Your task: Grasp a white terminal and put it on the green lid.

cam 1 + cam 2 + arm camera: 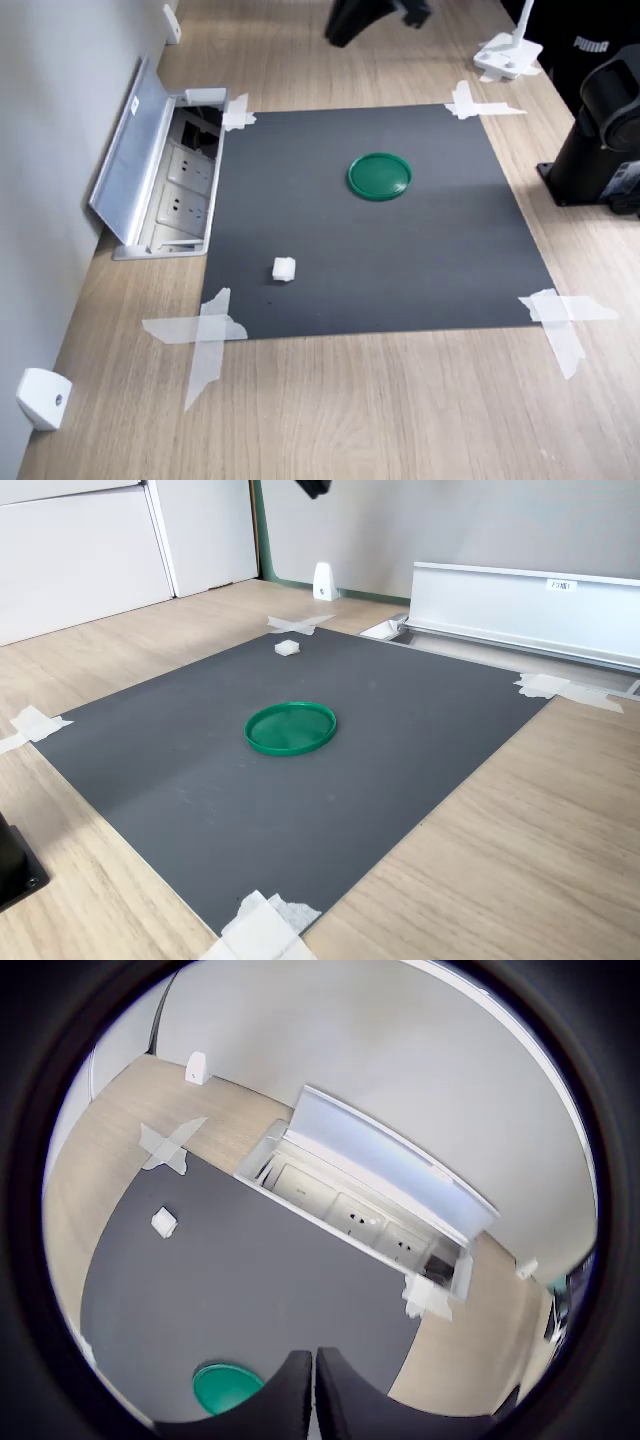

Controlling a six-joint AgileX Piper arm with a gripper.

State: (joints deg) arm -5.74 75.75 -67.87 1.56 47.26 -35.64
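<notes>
White plastic, the white terminal (284, 268) sits alone on the black mat (400, 260), well apart from the green lid (380, 176). The gripper (314, 1395), fingers pressed together and empty, should open, descend squarely over it.

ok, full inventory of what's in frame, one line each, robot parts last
white terminal: 1, white, on the mat near the crossed tape corner, apart from the lid
green lid: 1, dark green, on the mat, nothing on it
mat: 1, black, taped to the wooden table
tape strips: 4 corners, white
socket box: 1, grey, lid open, recessed beside the mat
wedges: 2, white, against the wall
gripper: 1, black, above the mat, fingers together, holding nothing
</notes>
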